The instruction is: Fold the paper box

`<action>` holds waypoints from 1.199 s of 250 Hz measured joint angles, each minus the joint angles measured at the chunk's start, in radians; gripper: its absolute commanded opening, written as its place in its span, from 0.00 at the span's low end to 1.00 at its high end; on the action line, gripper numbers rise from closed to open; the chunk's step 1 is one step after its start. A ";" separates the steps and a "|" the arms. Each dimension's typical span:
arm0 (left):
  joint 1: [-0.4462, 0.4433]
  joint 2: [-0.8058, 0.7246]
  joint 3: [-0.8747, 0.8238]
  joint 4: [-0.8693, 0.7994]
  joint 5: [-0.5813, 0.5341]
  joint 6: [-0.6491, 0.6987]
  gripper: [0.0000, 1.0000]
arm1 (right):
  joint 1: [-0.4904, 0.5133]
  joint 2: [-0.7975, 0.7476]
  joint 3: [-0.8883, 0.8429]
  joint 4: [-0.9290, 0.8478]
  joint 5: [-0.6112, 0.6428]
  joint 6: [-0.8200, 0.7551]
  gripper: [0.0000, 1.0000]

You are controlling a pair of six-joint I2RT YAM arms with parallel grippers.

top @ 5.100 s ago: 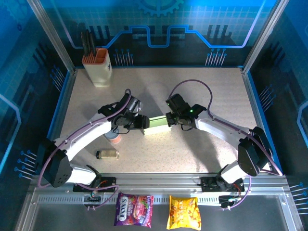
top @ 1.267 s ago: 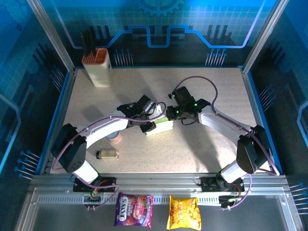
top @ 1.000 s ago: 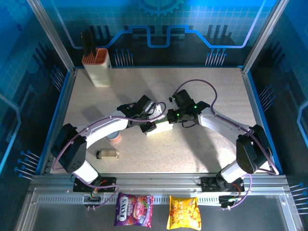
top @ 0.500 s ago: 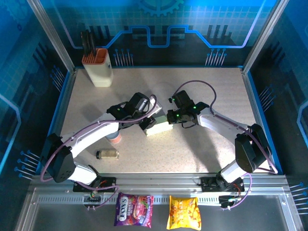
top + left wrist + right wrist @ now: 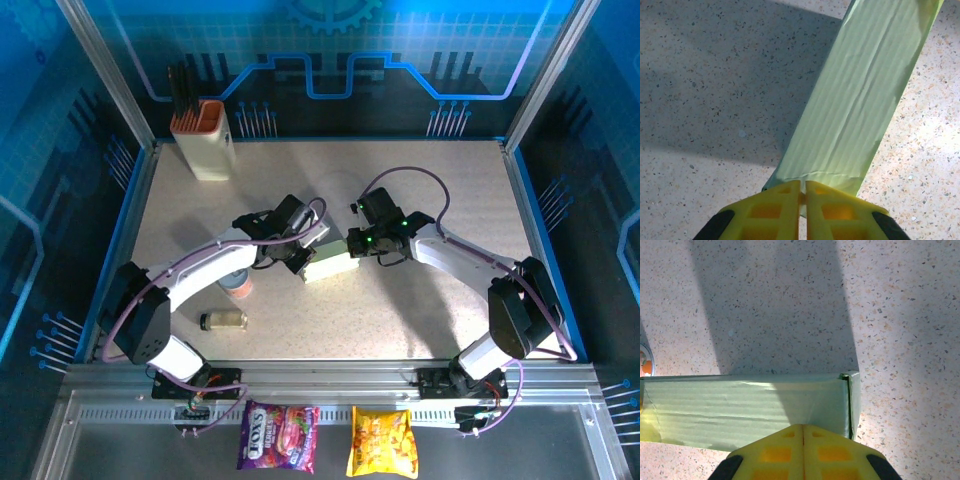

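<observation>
The paper box [image 5: 335,267] is a pale mint-green, long box standing mid-table between the two grippers. My left gripper [image 5: 304,262] is at its left end. In the left wrist view the yellow fingers [image 5: 775,200] are shut, a thin sliver of the box's end flap between them, and the box [image 5: 855,110] runs up to the right from the left gripper [image 5: 803,182]. My right gripper [image 5: 352,247] is at the box's right end. In the right wrist view the right gripper [image 5: 803,426] is shut, fingertips pressed together on the top face of the box [image 5: 740,410] beside its folded end wall.
A cream holder with an orange rim [image 5: 205,140] stands at the back left. An orange-lidded cup [image 5: 238,285] and a small jar on its side [image 5: 223,320] lie just left of the box. Two snack bags [image 5: 278,436] [image 5: 382,442] rest beyond the front rail.
My left gripper has closed at the box's left end flap; its arm shifted slightly. The right gripper and the box stayed nearly in place.
</observation>
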 measured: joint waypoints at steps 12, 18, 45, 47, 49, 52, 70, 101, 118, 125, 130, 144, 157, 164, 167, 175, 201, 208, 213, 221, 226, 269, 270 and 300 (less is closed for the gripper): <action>0.001 0.003 0.000 0.000 0.000 0.000 0.09 | 0.000 0.000 0.000 0.000 0.000 0.000 0.08; 0.002 0.004 0.000 0.000 0.000 0.000 0.09 | 0.000 0.000 0.000 0.000 0.000 0.000 0.08; 0.002 0.005 0.000 0.004 0.000 0.000 0.09 | -0.002 0.000 0.010 -0.015 0.000 -0.004 0.08; 0.002 0.006 0.000 0.005 0.000 0.000 0.09 | -0.003 0.000 0.012 -0.017 0.000 -0.004 0.09; 0.002 0.006 0.000 0.005 0.001 0.000 0.09 | -0.003 0.000 0.014 -0.021 0.000 -0.004 0.08; 0.002 0.006 0.000 0.006 0.001 0.000 0.09 | -0.004 0.000 0.017 -0.024 0.000 -0.005 0.08; 0.002 0.006 0.000 0.008 0.002 0.000 0.09 | -0.012 0.000 0.040 -0.048 0.000 -0.008 0.09; 0.002 0.007 0.000 0.008 0.003 0.000 0.09 | -0.029 0.000 0.082 -0.065 0.001 -0.020 0.09; 0.002 0.007 0.000 0.008 0.003 0.000 0.09 | -0.035 0.000 0.087 -0.065 0.000 -0.024 0.09; 0.002 0.007 0.000 0.008 0.003 0.000 0.09 | -0.037 0.000 0.087 -0.068 0.000 -0.024 0.08; 0.002 0.007 0.000 0.008 0.003 0.000 0.09 | -0.039 0.000 0.086 -0.069 0.000 -0.024 0.08; 0.002 0.007 0.000 0.008 0.003 0.000 0.09 | -0.044 0.000 0.078 -0.068 -0.002 -0.027 0.08; 0.002 0.007 0.000 0.008 0.003 -0.001 0.09 | -0.050 0.000 0.063 -0.065 -0.004 -0.027 0.07; 0.002 0.007 0.000 0.008 0.003 0.000 0.09 | -0.051 0.000 0.050 -0.064 -0.005 -0.027 0.06; 0.002 0.007 0.000 0.008 0.003 -0.001 0.09 | -0.052 0.000 0.045 -0.061 -0.005 -0.027 0.06; 0.002 0.007 0.000 0.008 0.003 -0.001 0.09 | -0.053 0.000 0.025 -0.059 -0.006 -0.027 0.06; 0.002 0.006 0.000 0.011 0.003 -0.001 0.09 | -0.059 -0.004 -0.006 -0.027 -0.015 -0.026 0.05; 0.002 0.006 0.000 0.011 0.003 -0.003 0.09 | -0.059 -0.004 -0.011 -0.020 -0.016 -0.026 0.05; 0.002 0.006 0.000 0.011 0.003 -0.004 0.10 | -0.059 -0.005 -0.013 -0.015 -0.017 -0.026 0.05; 0.002 0.003 0.000 0.010 0.003 -0.007 0.10 | -0.060 -0.008 -0.017 -0.010 -0.017 -0.026 0.05; 0.002 0.002 0.000 0.009 0.004 -0.008 0.11 | -0.060 -0.010 -0.020 -0.005 -0.018 -0.026 0.05; 0.002 -0.011 0.014 -0.025 0.027 -0.027 0.13 | -0.061 -0.011 -0.026 0.007 -0.021 -0.023 0.05; 0.002 -0.012 0.014 -0.027 0.029 -0.029 0.13 | -0.061 -0.011 -0.026 0.007 -0.021 -0.023 0.05; 0.002 -0.040 0.025 -0.045 0.068 -0.050 0.13 | -0.061 -0.011 -0.026 0.007 -0.023 -0.023 0.05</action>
